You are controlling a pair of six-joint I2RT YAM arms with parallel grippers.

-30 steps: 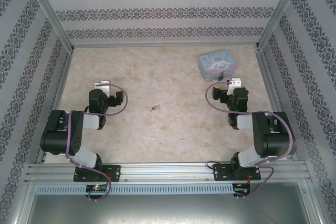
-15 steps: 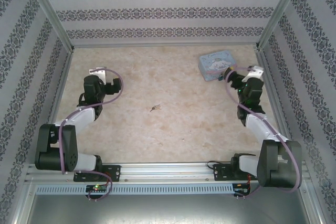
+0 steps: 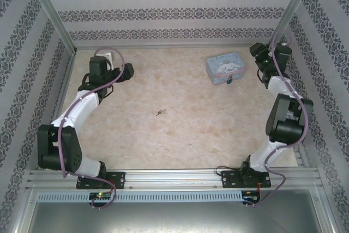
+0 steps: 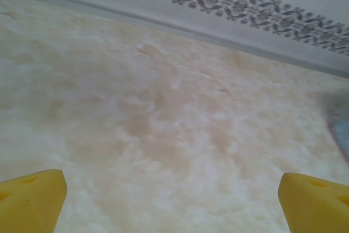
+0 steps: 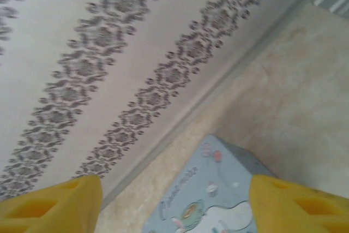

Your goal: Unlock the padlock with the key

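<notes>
Tiny bluish and brass padlock (image 3: pixel 229 81) hangs from the clasp on the near side of a pale blue rectangular cartoon tin (image 3: pixel 223 66). Small dark grey metal key (image 3: pixel 158 113) lies mid-bench, well apart. Left claw (image 3: pixel 127 72) and right claw (image 3: pixel 258 53) hover released, yellow fingers (image 4: pixel 32 200) spread wide.

from above we see the key (image 3: pixel 158 112) as a mere dark speck, the padlock (image 3: pixel 229 81) on the tin (image 3: pixel 223 67) no clearer. the right wrist view's bottom edge cuts the tin off; a bluish blur (image 4: pixel 342 136) sits at the left wrist view's right edge.
</notes>
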